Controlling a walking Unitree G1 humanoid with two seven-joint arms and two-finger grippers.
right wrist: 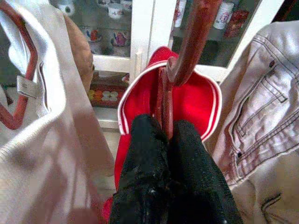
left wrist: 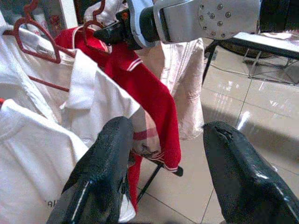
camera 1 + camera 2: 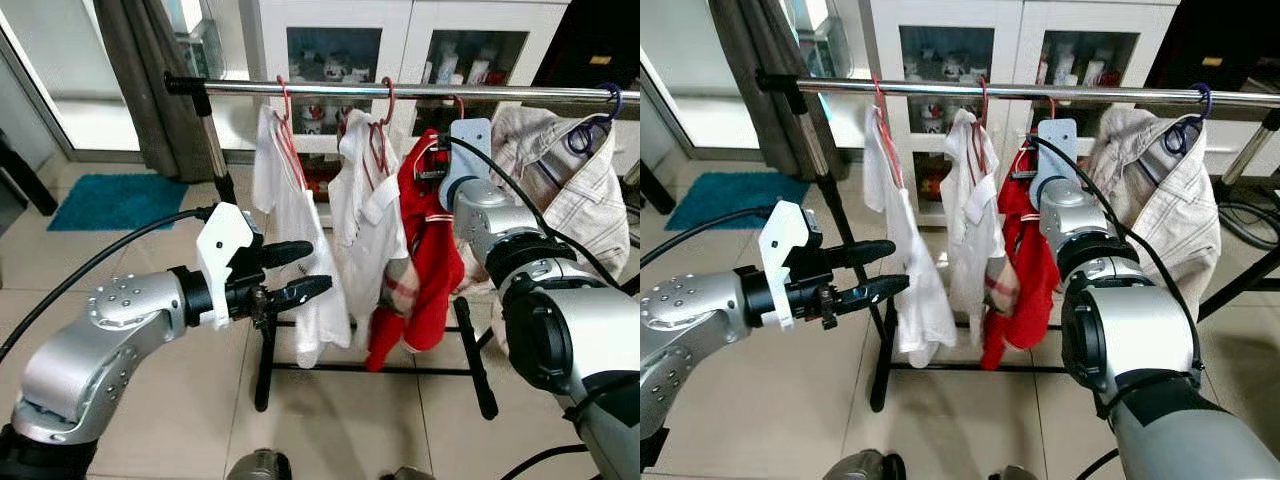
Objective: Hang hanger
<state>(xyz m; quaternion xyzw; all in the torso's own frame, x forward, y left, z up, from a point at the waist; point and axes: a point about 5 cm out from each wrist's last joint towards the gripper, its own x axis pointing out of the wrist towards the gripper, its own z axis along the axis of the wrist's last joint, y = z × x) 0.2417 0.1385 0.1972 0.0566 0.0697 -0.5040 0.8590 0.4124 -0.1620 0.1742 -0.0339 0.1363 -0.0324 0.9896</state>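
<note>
Nearest the camera, the left end effector (image 3: 295, 272) is held out level in front of the clothes rack, its two black fingers (image 2: 100, 172) spread apart and empty, just short of the hem of the first white shirt (image 3: 290, 235). Beyond it, the right arm reaches up to the rail (image 3: 400, 90), and the right end effector (image 1: 166, 135) is clenched on the neck of the red hanger (image 1: 189, 42), directly above the collar of the red shirt (image 3: 425, 250) that the hanger carries. The hook of this hanger rises beside the rail; whether it rests on the rail cannot be told. On the rail, from the robot's left, hang the first white shirt on a red hanger, a second white shirt (image 3: 368, 225) with a plaid-lined hem on another red hanger, then the red shirt touching it, and farthest right a beige jacket (image 3: 565, 185) on a blue hanger (image 3: 600, 115). The rack stands on a tiled floor (image 3: 180, 400). Behind it are a white glass-door cabinet (image 3: 400, 40) holding crockery, a grey curtain (image 3: 150, 70), and a teal mat (image 3: 115, 200) to the left.
</note>
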